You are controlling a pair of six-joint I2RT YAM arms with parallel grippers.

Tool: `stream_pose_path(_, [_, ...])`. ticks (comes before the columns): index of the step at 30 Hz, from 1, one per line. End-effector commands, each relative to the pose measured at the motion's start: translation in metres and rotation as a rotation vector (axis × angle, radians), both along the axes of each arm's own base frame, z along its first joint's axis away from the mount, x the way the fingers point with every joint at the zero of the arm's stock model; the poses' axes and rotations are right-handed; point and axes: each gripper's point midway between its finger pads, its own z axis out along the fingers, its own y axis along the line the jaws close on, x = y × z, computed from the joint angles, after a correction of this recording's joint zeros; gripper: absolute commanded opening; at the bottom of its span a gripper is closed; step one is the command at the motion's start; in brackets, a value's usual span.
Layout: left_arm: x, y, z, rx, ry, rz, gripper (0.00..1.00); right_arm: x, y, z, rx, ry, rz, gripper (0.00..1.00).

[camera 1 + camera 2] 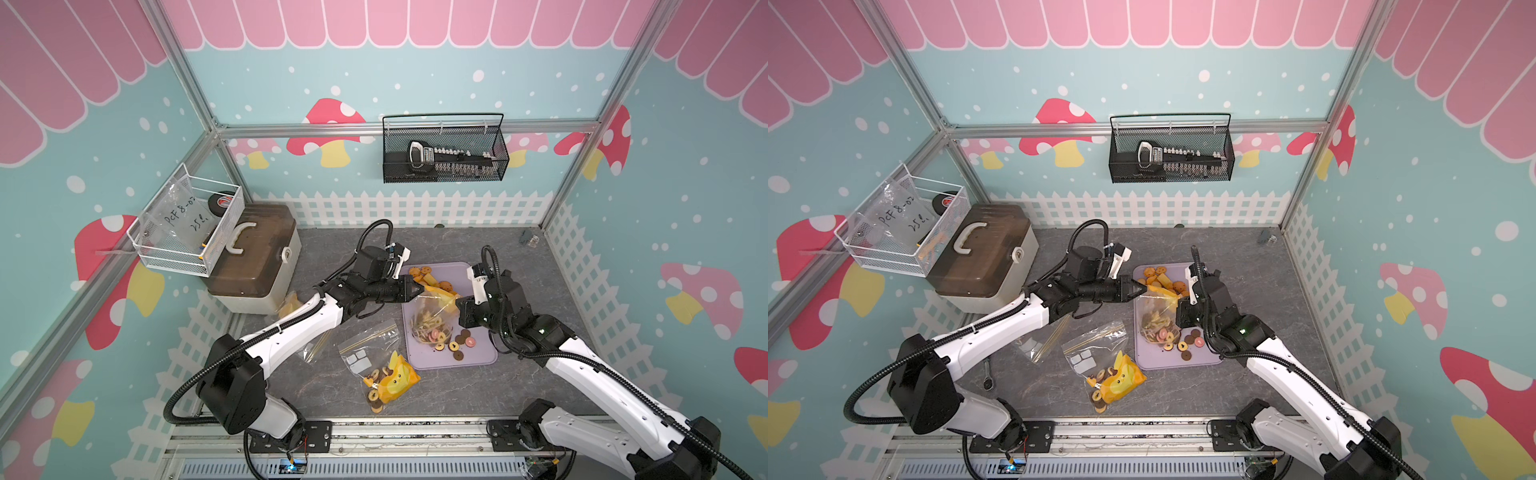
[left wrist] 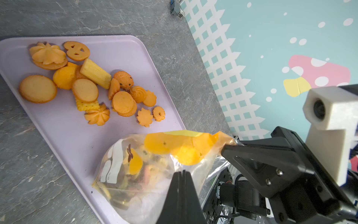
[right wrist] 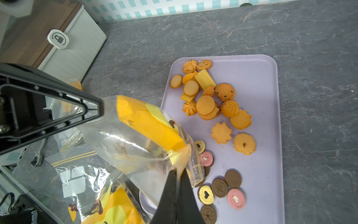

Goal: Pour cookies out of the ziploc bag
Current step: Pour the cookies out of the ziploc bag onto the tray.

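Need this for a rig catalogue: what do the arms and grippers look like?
The left arm and right arm have white shells, black joints and black corrugated cable conduit. The left gripper and right gripper are black, with tapering triangular fingers.

Legend: on the clear bag (image 1: 179, 216) in the white wire basket (image 1: 225, 226) you can read handwritten "PCF 8-0", last digit unclear, above "25", while the round latch (image 3: 58, 38) of the brown-lidded box (image 3: 77, 50) shows you a padlock sign.
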Motion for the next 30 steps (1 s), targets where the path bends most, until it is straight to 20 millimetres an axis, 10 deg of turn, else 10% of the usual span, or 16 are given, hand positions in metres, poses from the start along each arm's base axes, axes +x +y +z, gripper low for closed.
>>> stream_pose_path(1, [0.000, -0.009, 0.008, -0.011, 0.003, -0.009, 0.00, -0.002, -0.010, 0.009, -0.015, -0.020, -0.028, 0.00])
stream_pose_path(30, [-0.008, -0.047, 0.032, -0.041, -0.024, -0.068, 0.00, -0.013, -0.034, 0.033, -0.025, -0.072, -0.067, 0.00])
